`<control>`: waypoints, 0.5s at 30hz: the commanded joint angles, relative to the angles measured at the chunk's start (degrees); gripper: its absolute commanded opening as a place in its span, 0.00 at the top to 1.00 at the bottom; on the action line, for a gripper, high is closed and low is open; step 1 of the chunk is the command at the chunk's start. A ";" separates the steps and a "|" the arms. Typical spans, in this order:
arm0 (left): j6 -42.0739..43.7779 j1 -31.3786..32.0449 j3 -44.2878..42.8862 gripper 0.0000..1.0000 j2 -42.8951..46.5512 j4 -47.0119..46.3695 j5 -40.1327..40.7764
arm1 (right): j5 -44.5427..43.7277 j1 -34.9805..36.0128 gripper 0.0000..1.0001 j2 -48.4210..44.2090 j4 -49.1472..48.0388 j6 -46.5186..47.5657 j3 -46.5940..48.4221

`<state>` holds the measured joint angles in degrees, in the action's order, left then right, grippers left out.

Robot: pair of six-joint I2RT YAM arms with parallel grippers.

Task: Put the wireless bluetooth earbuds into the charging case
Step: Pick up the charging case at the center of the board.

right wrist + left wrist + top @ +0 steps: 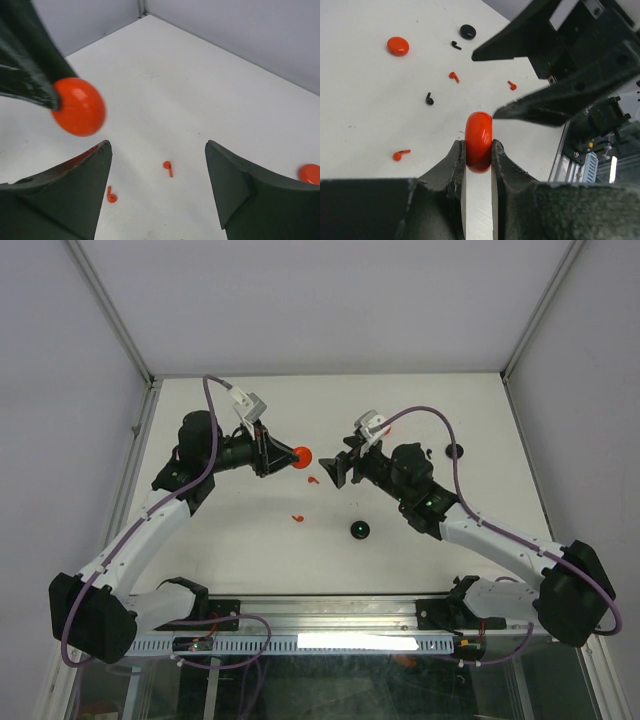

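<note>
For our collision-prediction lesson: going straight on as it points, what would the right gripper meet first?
Probably the red case in the left gripper, just ahead of the right gripper's open fingers. Depth is unclear.

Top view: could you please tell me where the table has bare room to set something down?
Bare: the far strip of table beyond both arms, and the near strip between the black disc and the rail. Crowded: the middle, where the left tool holds the red case beside scattered red earbuds.
</note>
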<state>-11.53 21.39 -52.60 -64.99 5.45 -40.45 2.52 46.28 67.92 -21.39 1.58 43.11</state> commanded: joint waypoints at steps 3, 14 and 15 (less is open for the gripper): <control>14.87 0.16 -2.61 1.00 3.19 0.83 -7.79 | 0.81 -6.84 0.22 -1.93 2.14 -0.52 3.77; 25.52 0.24 -6.42 1.00 1.75 5.24 -11.22 | 47.93 -8.10 0.07 2.34 3.78 2.14 7.96; 25.70 0.23 -6.65 1.00 1.53 5.34 -10.95 | 48.32 -8.12 0.07 2.62 5.07 2.90 8.78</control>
<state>8.21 21.39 -55.99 -63.13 11.18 -48.90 23.03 37.47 69.97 -17.61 1.93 47.90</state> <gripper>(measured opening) 0.180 0.921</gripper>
